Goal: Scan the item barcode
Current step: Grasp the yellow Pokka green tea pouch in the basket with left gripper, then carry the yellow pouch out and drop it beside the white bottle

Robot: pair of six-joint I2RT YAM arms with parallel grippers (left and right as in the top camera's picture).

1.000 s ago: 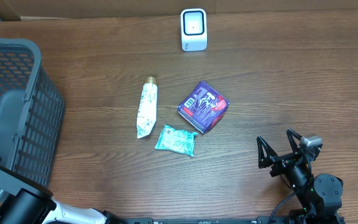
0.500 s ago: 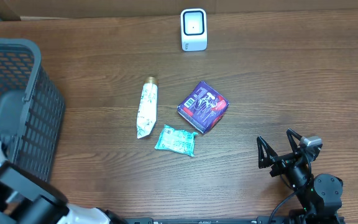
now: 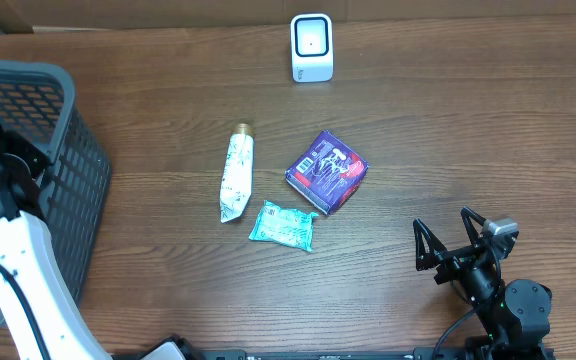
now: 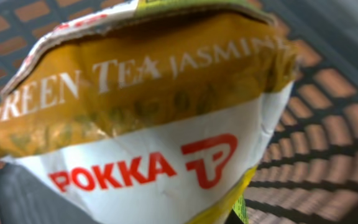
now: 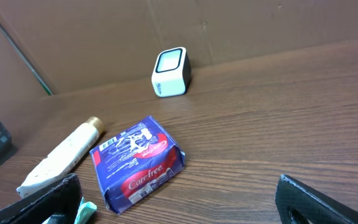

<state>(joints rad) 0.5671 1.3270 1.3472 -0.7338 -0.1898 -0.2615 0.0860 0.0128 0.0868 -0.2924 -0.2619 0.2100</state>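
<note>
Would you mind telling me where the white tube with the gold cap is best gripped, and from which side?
I would come from above and close across the white tube at mid-body: it lies flat and slim, and the teal packet sits close to its crimped end.

Legible print on two items: the tea packet and the blue pack.

In the left wrist view the tea packet (image 4: pixel 148 124) reads "GREEN TEA JASMINE" in white capitals on its yellow band, the first letter cut off by a crease, and "POKKA" in red beside a red logo on the white part below. The blue pack (image 5: pixel 138 163), near the middle of the table (image 3: pixel 468 120), shows "Care-free" in white script on a red band, plus a white barcode label whose digits are too small to read. Print on the scanner (image 5: pixel 169 72) at the table's far edge, the tube (image 5: pixel 61 155) and the teal sachet (image 3: pixel 283 224) is illegible.
</note>
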